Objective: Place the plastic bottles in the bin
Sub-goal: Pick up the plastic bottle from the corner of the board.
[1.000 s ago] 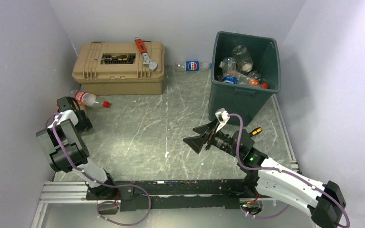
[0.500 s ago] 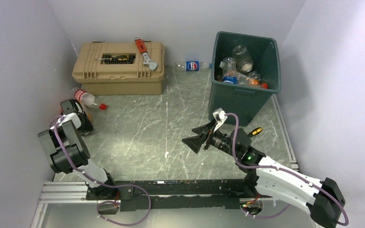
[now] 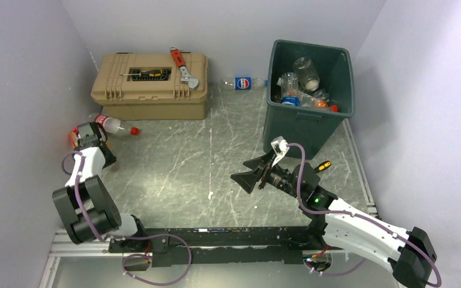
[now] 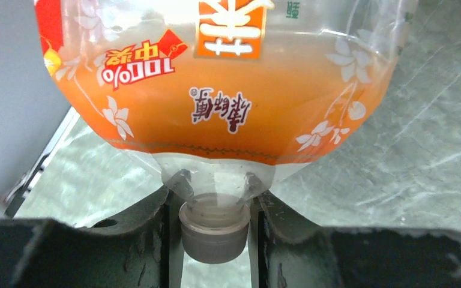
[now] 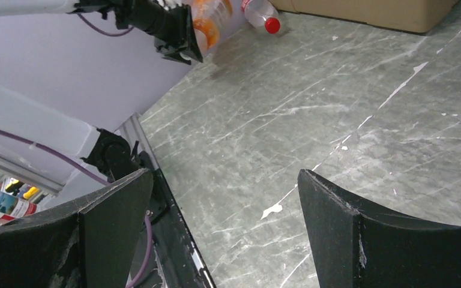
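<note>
My left gripper (image 4: 214, 207) is shut on the neck of an orange-labelled plastic bottle (image 4: 216, 90), just above its pale cap (image 4: 214, 240). From above, that gripper (image 3: 88, 137) is at the far left by the wall, with the orange bottle (image 3: 73, 138) mostly hidden behind it. A red-capped bottle (image 3: 111, 124) lies just beyond it. A blue-labelled bottle (image 3: 244, 83) lies by the back wall. The dark bin (image 3: 308, 115) holds several bottles (image 3: 305, 72). My right gripper (image 3: 253, 174) hangs open mid-table, nothing between its fingers (image 5: 114, 204).
A tan toolbox (image 3: 150, 96) at the back left carries a red wrench (image 3: 180, 63) and a yellow-handled screwdriver (image 3: 147, 73). Another yellow-handled tool (image 3: 323, 164) lies by the bin's foot. Walls close in on the left, back and right.
My left gripper has shut on the orange bottle's neck, and the left arm's elbow has dropped toward the near edge. The red-capped bottle shifted slightly. The right arm barely moved.
</note>
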Robot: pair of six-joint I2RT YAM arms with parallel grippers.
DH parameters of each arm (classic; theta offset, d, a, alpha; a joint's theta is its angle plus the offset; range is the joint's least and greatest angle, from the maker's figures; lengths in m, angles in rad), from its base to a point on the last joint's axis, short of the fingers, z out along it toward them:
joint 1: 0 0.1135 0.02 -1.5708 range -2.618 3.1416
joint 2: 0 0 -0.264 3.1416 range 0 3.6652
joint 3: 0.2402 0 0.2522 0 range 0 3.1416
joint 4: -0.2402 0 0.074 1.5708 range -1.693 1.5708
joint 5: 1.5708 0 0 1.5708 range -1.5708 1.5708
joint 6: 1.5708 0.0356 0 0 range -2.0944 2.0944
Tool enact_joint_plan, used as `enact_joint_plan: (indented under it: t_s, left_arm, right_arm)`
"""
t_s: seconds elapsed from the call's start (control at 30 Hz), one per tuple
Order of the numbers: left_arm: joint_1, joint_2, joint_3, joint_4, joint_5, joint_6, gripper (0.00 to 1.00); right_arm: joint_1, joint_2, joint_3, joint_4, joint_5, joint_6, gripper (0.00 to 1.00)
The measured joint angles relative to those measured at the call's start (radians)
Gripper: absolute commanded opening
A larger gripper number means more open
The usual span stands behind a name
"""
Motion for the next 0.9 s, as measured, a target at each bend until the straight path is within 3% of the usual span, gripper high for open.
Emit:
enact_joint_plan:
  t_s: [0.27,0.47,0.63,0.9]
  left_arm:
    - [-0.095,-0.387,0.136,-0.246,-0.213,-0.216,0.0]
    - [-0.154,-0.588,0.29,-0.309,-0.206,-0.299,0.0]
    - [-0.189,-0.664,0.346,-0.237,0.069,-0.359,0.0]
    - [-0.272,-0.633,0.335,0.076,0.576,-0.425,0.0]
  right_arm:
    - [0.0,0.006,0.065,-0.058,0.001,-0.001,0.95]
    - [0.001,0.007,0.169,-0.128,-0.001,-0.013,0.99]
    - [0.001,0.036,0.326,-0.24,-0.005,-0.039,1.0]
    - [0.002,0.137,0.697,-0.403,-0.019,-0.063,1.0]
